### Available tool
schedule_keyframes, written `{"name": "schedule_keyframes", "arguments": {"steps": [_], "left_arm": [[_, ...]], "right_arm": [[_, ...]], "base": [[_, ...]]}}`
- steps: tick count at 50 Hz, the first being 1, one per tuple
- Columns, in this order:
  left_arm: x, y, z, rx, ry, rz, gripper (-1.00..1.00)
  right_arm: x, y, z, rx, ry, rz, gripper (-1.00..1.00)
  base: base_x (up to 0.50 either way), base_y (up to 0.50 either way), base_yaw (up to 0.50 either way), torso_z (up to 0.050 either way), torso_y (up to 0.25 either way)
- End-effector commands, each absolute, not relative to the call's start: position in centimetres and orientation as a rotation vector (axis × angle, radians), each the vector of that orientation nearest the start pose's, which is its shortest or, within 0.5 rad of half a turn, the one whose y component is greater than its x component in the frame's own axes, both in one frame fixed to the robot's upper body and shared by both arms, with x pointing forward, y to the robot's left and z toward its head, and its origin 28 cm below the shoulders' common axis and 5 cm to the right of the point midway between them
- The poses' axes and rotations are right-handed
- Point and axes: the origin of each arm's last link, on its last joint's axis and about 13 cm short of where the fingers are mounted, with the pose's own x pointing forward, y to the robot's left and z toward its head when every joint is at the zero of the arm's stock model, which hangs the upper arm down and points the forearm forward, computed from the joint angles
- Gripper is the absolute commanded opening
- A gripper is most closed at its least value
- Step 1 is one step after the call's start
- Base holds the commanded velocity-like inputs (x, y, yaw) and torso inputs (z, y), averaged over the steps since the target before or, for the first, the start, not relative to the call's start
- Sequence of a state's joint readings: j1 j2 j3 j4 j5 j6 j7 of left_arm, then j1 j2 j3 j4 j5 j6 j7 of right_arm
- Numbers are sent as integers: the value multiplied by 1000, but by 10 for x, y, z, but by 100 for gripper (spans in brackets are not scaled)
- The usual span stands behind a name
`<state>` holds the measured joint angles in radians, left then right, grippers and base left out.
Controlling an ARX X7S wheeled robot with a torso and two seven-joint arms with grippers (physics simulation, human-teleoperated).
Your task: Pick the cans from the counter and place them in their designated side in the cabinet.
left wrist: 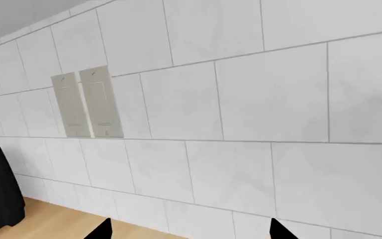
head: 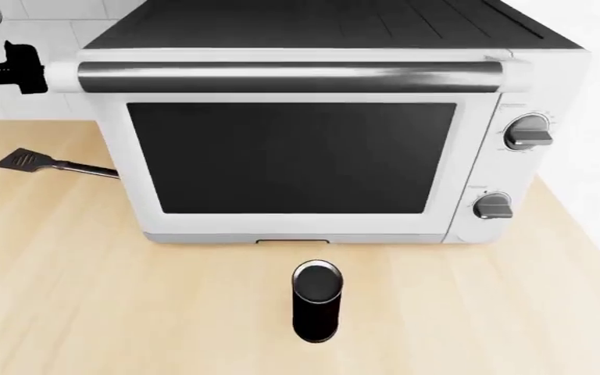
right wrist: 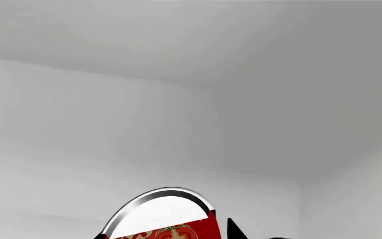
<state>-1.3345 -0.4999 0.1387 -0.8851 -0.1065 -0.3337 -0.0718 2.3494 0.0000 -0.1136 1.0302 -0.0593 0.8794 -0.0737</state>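
Standing upright on the worktop (head: 60, 312), near its front edge and just ahead of the toaster oven (head: 300, 133), is the dark can (head: 316, 301), untouched. A spatula (head: 44, 165) lies on the worktop beside the oven's left side.

Red can (right wrist: 171, 219): seen only in the right wrist view, its metal rim and red label between the dark tips of the right gripper (right wrist: 167, 234), against plain grey surfaces that may be the inside of the cabinet, though that is not certain. The jaws look clenched on it, holding near its top. Whether the can rests on anything cannot be told.

Left gripper (left wrist: 187, 231): jaws parted, nothing between them, facing the tiled wall (left wrist: 244, 124) and two light switches (left wrist: 88, 104), well away from the dark can.

Risks, as judged:
- Red can let go before its base is seated; it would drop or topple.
- Red can set on the wrong side of the cabinet, since no divider shows.
- Left arm reaching for the dark can could brush the oven door or knock the tall, slim can over.
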Motion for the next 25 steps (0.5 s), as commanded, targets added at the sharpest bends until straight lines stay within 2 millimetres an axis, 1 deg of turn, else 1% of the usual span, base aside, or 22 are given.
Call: {"name": "schedule_keyframes", "arguments": {"steps": [1,15,25], "left_arm": [[379,396,268,168,-99,482,100],[375,398,269,179,-100,488,100],[377,398,268,179,-99,490,100]], "right_arm": [[280,-99,589,-152,-453,-45,-100],[280,-99,589,-152,-453,-45,-100],[280,-99,589,-152,-453,-45,-100]], "base": [[266,0,0,0,0],[19,0,0,0,1],[0,0,0,0,1]]}}
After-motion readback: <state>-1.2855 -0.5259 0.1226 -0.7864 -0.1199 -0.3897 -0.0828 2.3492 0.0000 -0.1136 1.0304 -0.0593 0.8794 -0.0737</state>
